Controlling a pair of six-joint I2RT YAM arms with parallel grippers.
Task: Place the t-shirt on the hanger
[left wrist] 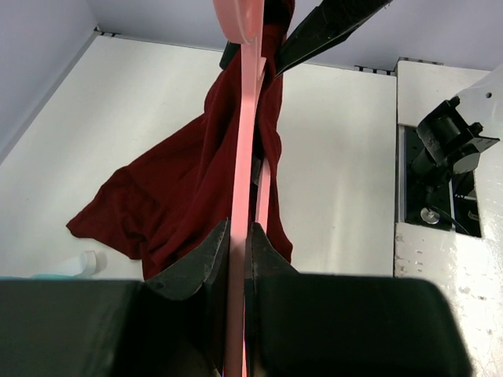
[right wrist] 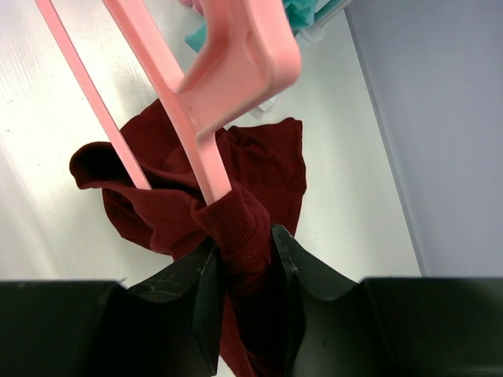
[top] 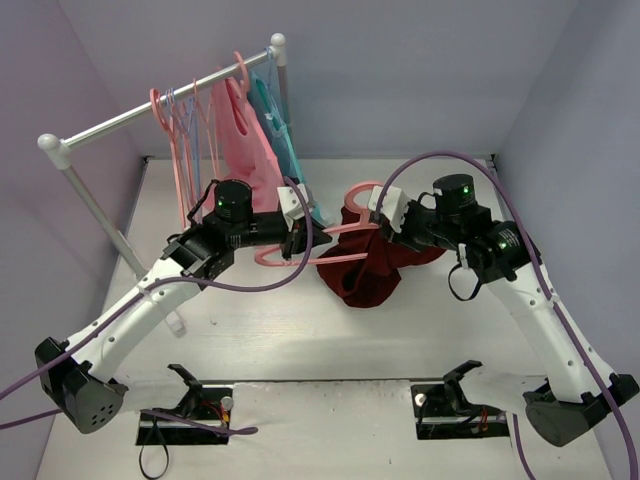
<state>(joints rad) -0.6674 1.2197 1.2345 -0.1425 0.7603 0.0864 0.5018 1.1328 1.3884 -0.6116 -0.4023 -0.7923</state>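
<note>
Left gripper (left wrist: 240,236) is closed tight on the thin salmon-pink plastic hanger (left wrist: 245,141). Right gripper (right wrist: 245,243) pinches a ribbed fold of the dark maroon fabric t-shirt (right wrist: 259,173) — one hanger arm enters it. The shirt droops onto the white table (top: 300,330), between both arms.

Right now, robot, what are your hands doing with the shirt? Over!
Left gripper shut on the hanger. Right gripper shut on the t-shirt, hanger arm poking into its fabric. Loose end on the table. Clothes rack close behind.

No readable text, label, brand, number or sign appears anywhere.
</note>
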